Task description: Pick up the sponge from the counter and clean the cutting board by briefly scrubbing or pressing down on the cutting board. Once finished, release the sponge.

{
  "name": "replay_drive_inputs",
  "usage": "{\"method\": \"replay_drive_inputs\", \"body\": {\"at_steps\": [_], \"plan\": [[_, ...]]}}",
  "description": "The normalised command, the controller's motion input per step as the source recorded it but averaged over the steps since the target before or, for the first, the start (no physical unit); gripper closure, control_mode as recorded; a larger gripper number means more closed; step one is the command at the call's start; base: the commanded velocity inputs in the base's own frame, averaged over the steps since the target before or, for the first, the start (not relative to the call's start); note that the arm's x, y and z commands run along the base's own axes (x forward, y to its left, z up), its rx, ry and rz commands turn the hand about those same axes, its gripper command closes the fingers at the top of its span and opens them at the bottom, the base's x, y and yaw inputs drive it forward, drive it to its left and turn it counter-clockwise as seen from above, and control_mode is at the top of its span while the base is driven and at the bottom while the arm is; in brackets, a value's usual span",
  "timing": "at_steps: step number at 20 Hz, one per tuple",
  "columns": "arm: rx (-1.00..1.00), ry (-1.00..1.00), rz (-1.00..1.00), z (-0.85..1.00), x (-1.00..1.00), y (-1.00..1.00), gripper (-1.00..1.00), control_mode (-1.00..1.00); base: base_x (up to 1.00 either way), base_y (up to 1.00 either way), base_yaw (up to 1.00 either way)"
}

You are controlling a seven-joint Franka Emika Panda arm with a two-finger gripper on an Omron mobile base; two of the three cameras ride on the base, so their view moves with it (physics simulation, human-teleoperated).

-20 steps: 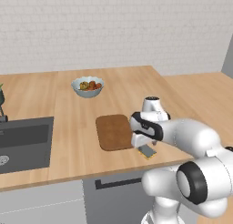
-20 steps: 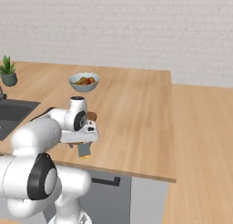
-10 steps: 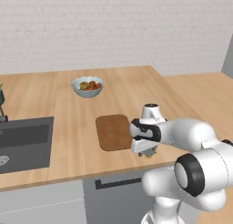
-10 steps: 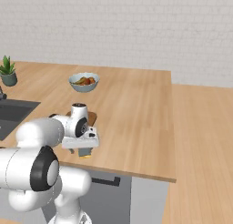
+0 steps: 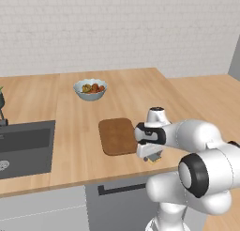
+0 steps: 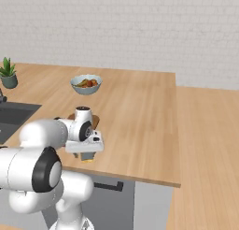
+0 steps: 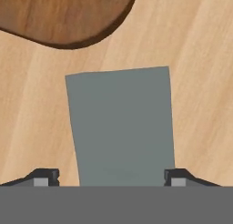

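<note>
Sponge (image 7: 122,127) lies flat on the counter (image 7: 200,59), grey-green face up, directly under the gripper (image 7: 111,176), with its long axis running away from the hand and its two long sides facing the two fingertips (image 7: 44,175), one on each side. The jaws stand wide and hold nothing, and from the hand view I cannot tell whether the tips already touch the sponge or are only just beside it. The cutting board (image 7: 63,16) is near the sponge's far end but apart from it, so I judge that the grip comes first and a short carry toward the board comes after.
</note>
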Motion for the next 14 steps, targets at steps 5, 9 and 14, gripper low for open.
{"method": "replay_drive_inputs", "body": {"at_steps": [5,9,14], "plan": [[0.00,-0.01,0.00,-0.37,-0.03,0.00,-1.00,-1.00,0.00,0.00,0.00],[0.00,-0.13,0.01,-0.78,-0.29,0.01,-1.00,-1.00,0.00,0.00,0.00],[0.00,-0.24,0.00,-0.94,-0.08,0.00,-1.00,-1.00,0.00,0.00,0.00]]}}
